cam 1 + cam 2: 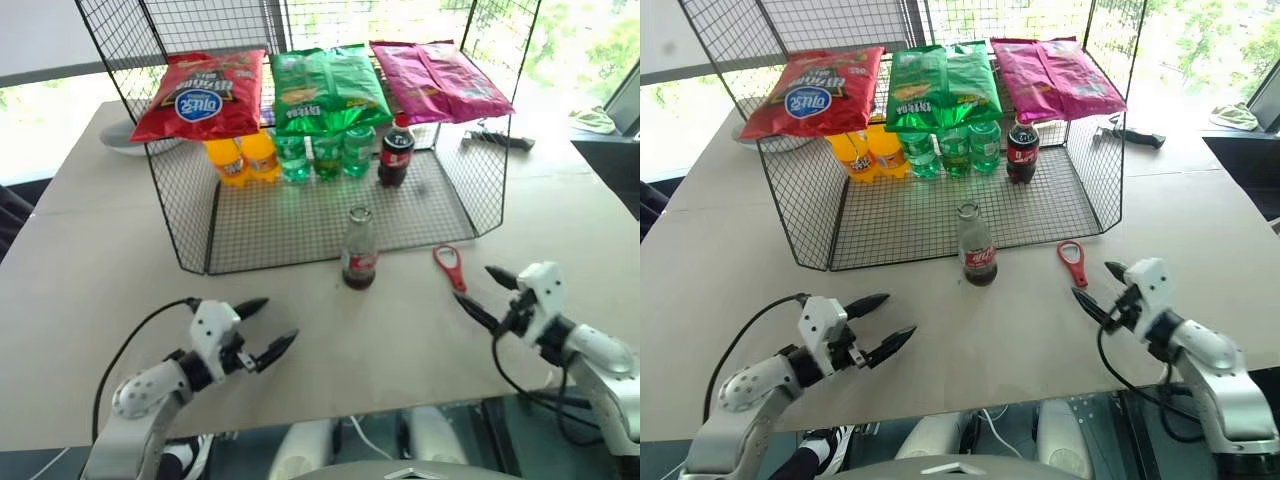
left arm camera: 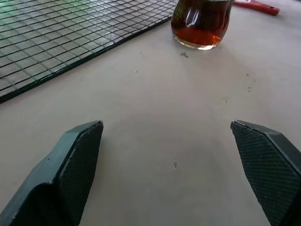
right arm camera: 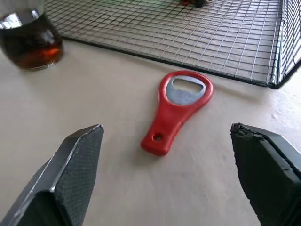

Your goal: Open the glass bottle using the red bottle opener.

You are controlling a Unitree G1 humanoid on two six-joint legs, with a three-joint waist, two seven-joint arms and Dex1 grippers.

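Observation:
The glass bottle (image 1: 359, 250) stands upright on the beige table (image 1: 100, 300), just in front of the wire rack, with dark liquid in its lower part and a red label. To its right the red bottle opener (image 1: 450, 267) lies flat on the table, ring head towards the rack. My right gripper (image 1: 477, 287) hovers open just right of the opener and holds nothing; in the right wrist view the opener (image 3: 181, 110) lies ahead of the spread fingers (image 3: 75, 169). My left gripper (image 1: 280, 320) is open and empty, near the front left, pointing towards the bottle (image 2: 202, 28).
The black wire rack (image 1: 300, 230) stands behind the bottle, with chip bags (image 1: 205, 95) on top. Inside it are orange and green bottles (image 1: 325, 150) and a dark plastic bottle with a red cap (image 1: 396, 152). A black tool (image 1: 500, 140) lies at the far right. The table's front edge is close under both grippers.

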